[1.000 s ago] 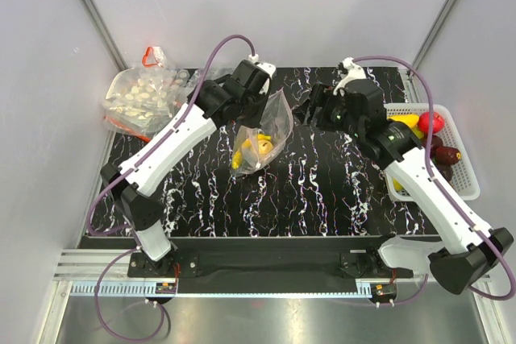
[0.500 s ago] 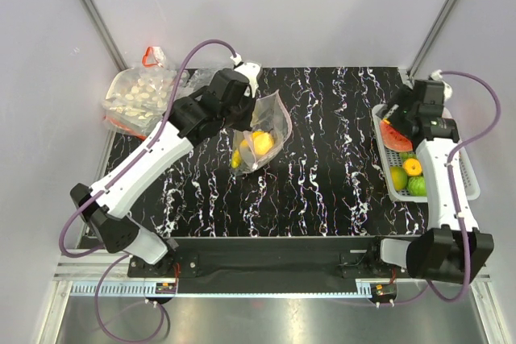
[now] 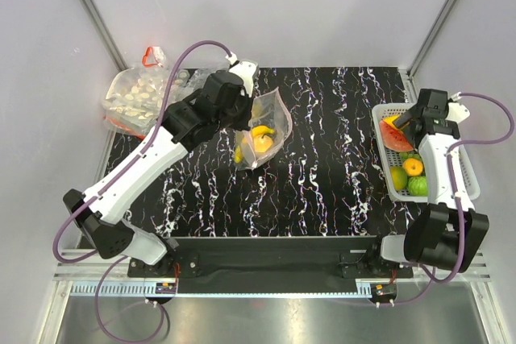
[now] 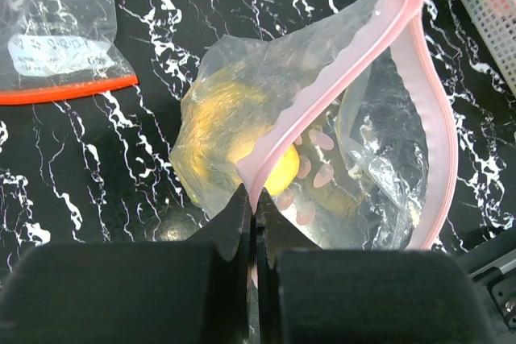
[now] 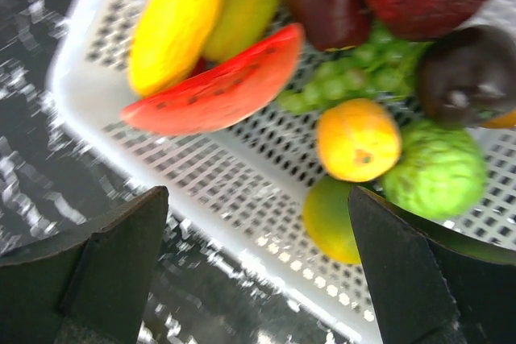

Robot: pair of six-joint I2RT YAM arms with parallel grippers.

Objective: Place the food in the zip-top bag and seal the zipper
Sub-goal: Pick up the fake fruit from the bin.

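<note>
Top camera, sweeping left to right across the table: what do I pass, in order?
Clear bag with a red-orange strip at the left edge → zip-top bag with yellow food inside → bare marbled table → white basket holding more food. Arms left out; they overlap these.

A broad strip of the table (image 3: 322, 167) is lying bare between the zip-top bag (image 3: 272, 122) and the basket (image 3: 472, 187) at 3 o'clock, leaving a straight lane across. The left arm (image 3: 153, 159) is slanting in from 7 o'clock, and the left gripper (image 4: 251, 199) is pinching the bag's rim, blocking that side. The mouth is gaping, seemingly toward 1 o'clock. A second clear bag (image 3: 141, 98) is crowding the 10 o'clock corner. Fruit (image 5: 359, 138) is packing much of the basket beneath the wide-spread right gripper (image 5: 258, 195).
</note>
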